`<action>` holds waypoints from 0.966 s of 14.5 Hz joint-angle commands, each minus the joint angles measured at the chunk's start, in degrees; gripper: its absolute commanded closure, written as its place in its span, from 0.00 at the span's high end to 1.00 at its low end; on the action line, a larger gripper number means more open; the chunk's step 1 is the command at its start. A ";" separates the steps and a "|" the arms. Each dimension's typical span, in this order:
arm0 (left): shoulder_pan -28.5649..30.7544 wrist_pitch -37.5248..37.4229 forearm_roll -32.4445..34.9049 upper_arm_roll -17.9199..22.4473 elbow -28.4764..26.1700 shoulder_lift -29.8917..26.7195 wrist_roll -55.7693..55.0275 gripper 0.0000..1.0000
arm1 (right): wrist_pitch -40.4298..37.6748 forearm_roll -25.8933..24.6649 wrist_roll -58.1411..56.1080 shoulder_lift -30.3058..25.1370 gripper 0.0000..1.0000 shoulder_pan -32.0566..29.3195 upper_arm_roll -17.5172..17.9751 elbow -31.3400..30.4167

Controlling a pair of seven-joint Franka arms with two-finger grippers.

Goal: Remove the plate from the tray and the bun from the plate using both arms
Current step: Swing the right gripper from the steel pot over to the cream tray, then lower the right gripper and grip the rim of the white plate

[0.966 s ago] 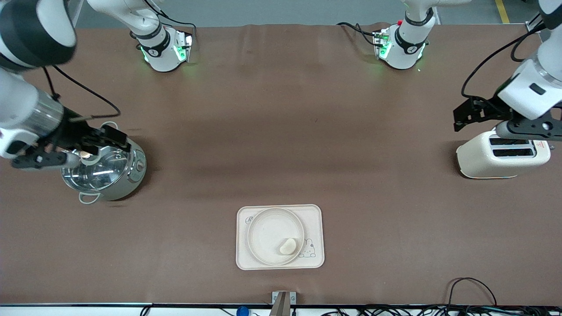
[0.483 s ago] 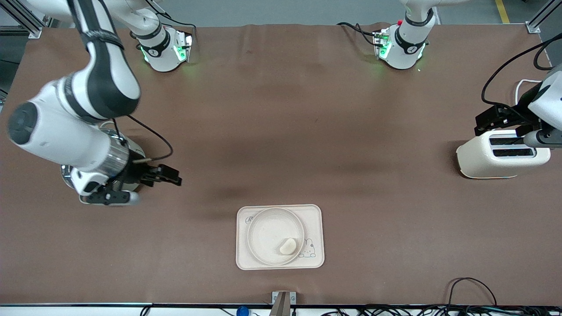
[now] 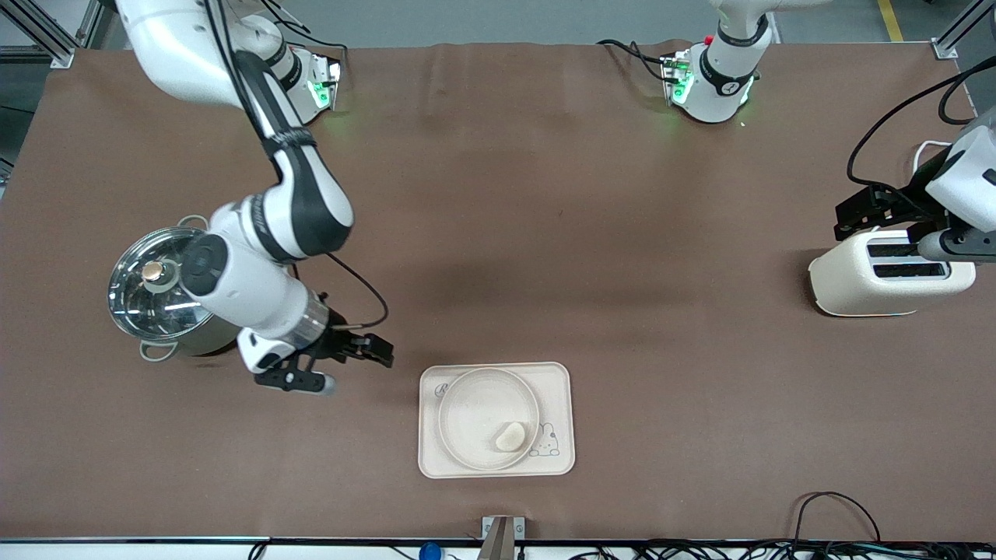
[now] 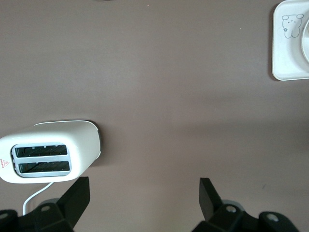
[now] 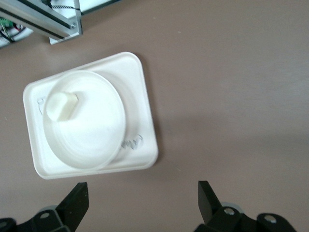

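Approach step: your right gripper [image 3: 354,365] hangs jaws wide beside the tray [image 3: 564,381], plate [image 3: 467,404] and bun [image 3: 510,436] untouched. Left gripper [image 3: 887,218] waits wide over the toaster [image 3: 856,284]; next, line up on the plate rim

One cream rectangular tray [image 3: 562,389], one round cream-white plate [image 3: 475,412], one small pale oval bun [image 3: 510,436], one white two-slot toaster [image 3: 856,284], one lidded steel pot [image 3: 152,299], two white jointed arms [image 3: 272,233].

This was a robotics lab staged with kitchenware. Two white arms [image 3: 257,233] rose from green-lit bases [image 3: 704,85] bolted to a worktop [image 3: 498,233] under a brown cover, with aluminium framing [image 3: 31,23] at a corner and loose cables [image 3: 840,537] along the edge; a toaster [image 3: 887,272] and a lidded steel pot [image 3: 156,292] stood as props.
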 commanded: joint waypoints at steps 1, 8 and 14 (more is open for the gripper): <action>-0.15 -0.81 0.97 -0.28 0.47 -0.14 0.27 1.00 | 5.20 5.94 1.26 7.93 1.00 1.52 -0.41 7.25; -0.32 -0.89 2.37 -0.54 0.56 -0.22 -0.17 1.00 | 12.61 7.10 2.32 20.95 1.00 3.63 0.91 18.86; -0.41 -0.89 2.46 -0.54 0.56 -0.22 0.36 1.00 | 15.16 6.49 -0.66 24.48 0.94 3.72 0.74 20.28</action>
